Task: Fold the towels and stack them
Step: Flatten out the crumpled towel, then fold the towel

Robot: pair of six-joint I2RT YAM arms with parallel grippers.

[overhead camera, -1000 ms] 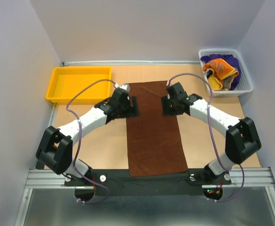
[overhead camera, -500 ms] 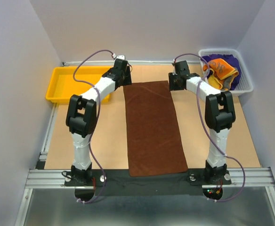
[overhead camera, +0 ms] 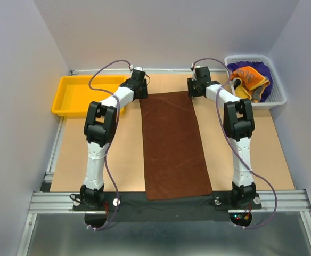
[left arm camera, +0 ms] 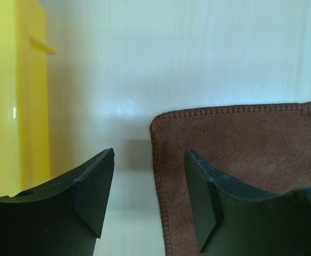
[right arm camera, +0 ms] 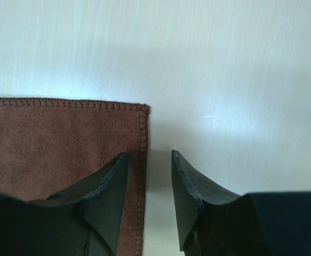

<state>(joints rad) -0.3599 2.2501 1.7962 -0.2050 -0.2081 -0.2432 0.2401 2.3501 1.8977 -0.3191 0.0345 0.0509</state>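
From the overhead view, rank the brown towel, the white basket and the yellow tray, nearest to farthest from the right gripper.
1. Brown towel, its far right corner at the right gripper.
2. White basket, off to its right.
3. Yellow tray, far left.

No text, label, brand or number can be read in any view. The orange towel (overhead camera: 247,78) in the basket (overhead camera: 251,57) has a dark print, too small and crumpled to tell whether it is lettering.
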